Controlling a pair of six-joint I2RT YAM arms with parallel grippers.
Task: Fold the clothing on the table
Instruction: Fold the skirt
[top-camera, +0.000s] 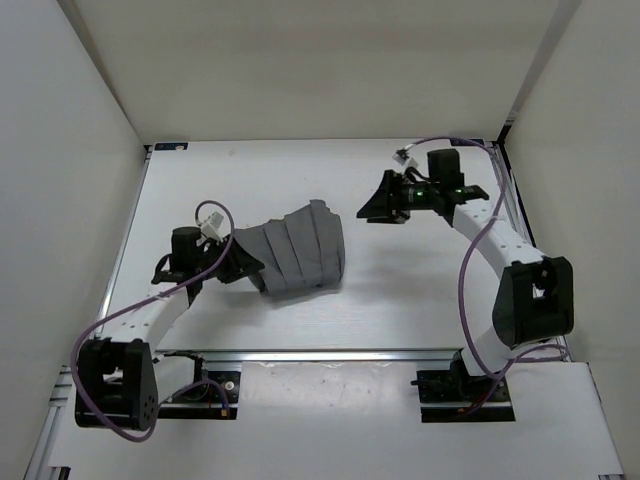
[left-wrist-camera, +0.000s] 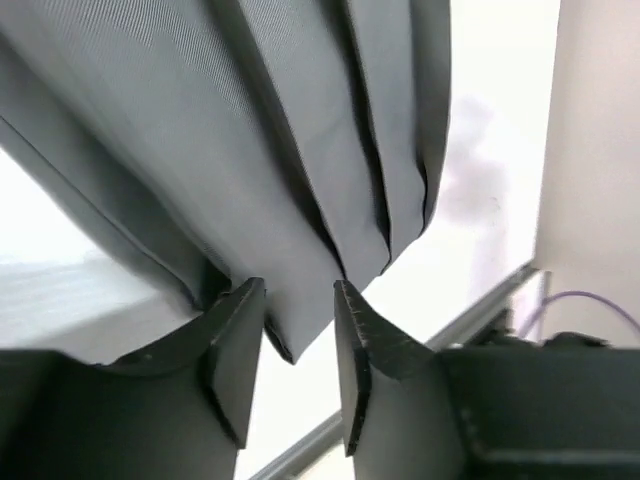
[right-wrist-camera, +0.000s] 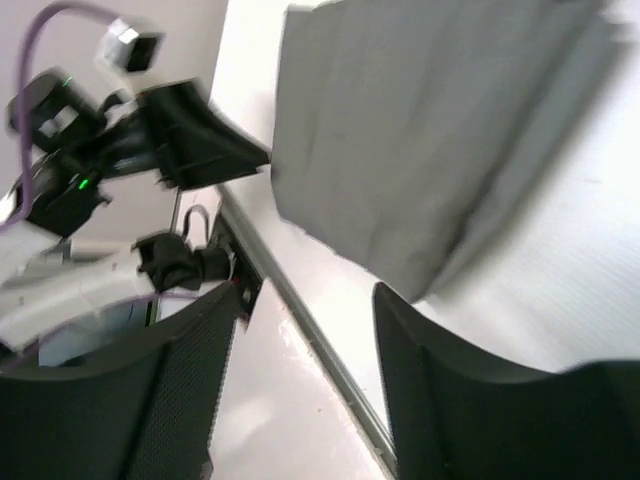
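Observation:
The clothing (top-camera: 305, 250) is a dark grey pleated skirt lying folded in a fan shape in the middle of the white table (top-camera: 400, 300). My left gripper (top-camera: 252, 267) is at the skirt's left edge. In the left wrist view its jaws (left-wrist-camera: 298, 290) stand apart, and a corner of the skirt (left-wrist-camera: 285, 335) pokes between the fingers (left-wrist-camera: 235, 345) without being pinched. My right gripper (top-camera: 366, 212) hovers to the right of the skirt, apart from it. It is open (right-wrist-camera: 305, 295) with only bare table between its fingers (right-wrist-camera: 430, 390), and the skirt (right-wrist-camera: 430, 140) lies beyond them.
White walls enclose the table on the left, back and right. A silver rail (top-camera: 330, 353) runs along the near edge, with the arm bases in front of it. The left arm (right-wrist-camera: 100, 150) shows in the right wrist view.

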